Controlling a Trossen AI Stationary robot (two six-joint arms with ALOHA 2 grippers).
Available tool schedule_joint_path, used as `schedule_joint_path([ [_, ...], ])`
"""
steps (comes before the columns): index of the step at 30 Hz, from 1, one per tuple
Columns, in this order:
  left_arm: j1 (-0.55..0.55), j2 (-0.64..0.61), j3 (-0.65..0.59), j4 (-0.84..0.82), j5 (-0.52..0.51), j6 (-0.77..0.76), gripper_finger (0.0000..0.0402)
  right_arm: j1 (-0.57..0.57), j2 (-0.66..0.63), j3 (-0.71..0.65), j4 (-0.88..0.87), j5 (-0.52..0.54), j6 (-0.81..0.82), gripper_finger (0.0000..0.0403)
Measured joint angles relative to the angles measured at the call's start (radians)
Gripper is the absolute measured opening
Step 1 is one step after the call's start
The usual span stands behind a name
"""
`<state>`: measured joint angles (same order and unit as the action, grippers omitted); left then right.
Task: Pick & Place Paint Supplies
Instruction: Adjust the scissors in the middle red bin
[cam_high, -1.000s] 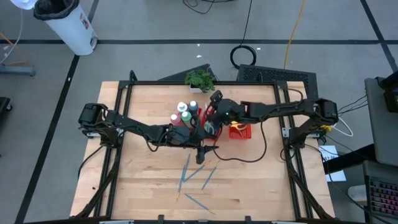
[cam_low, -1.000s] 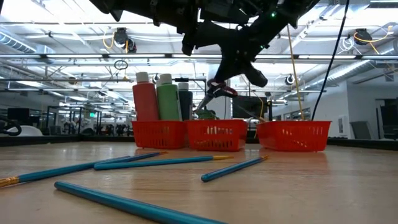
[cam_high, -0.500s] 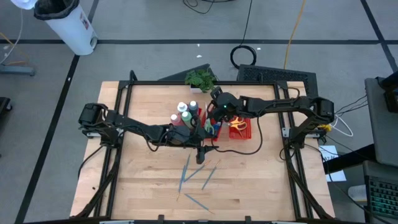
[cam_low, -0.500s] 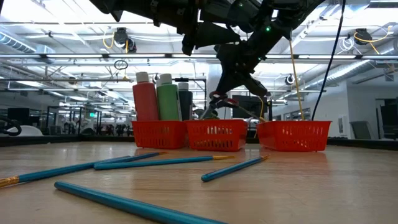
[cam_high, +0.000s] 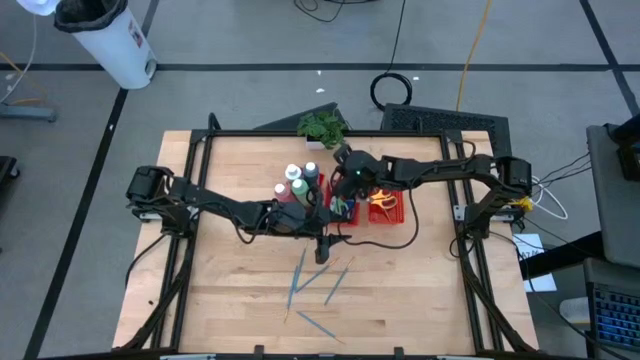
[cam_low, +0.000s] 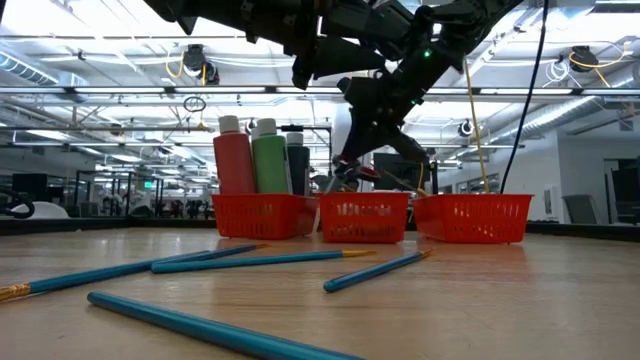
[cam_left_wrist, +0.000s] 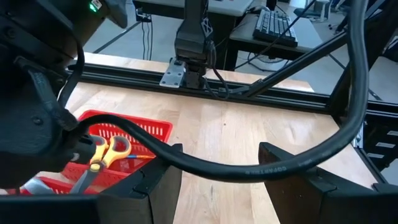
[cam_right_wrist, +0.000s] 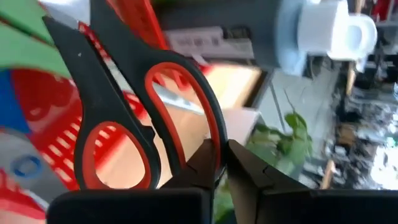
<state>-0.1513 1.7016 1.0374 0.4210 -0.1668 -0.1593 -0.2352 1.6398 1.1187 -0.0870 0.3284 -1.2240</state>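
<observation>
Red-handled scissors (cam_right_wrist: 146, 118) clamped by handle loop in right claw (cam_right_wrist: 222, 163), over middle tray compartment (cam_low: 363, 218)

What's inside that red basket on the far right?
The red basket holds yellow-handled scissors. The right arm and a thick black cable cover part of it, so anything else inside is hidden.

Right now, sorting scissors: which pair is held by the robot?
The red-handled scissors, pinched in the right gripper; the yellow-handled scissors lie loose in a red tray.
</observation>
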Motion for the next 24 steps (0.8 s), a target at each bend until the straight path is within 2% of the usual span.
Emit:
schedule_joint_path([
  [3,0.000,0.000,0.000,0.000,0.001,0.000,0.0218,0.000,0.000,0.000,0.002,-0.047,0.000,0.0027],
  [8,0.000,0.000,0.000,0.000,0.000,0.000,0.0218,0.000,0.000,0.000,0.012,-0.010,-0.028,0.0042],
  [13,0.000,0.000,0.000,0.000,-0.002,0.000,0.0218,0.000,0.000,0.000,0.044,0.043,-0.030,0.0011],
  [24,0.000,0.000,0.000,-0.002,-0.001,0.000,0.0218,-0.002,0.000,0.000,0.087,0.096,-0.165,0.0006],
])
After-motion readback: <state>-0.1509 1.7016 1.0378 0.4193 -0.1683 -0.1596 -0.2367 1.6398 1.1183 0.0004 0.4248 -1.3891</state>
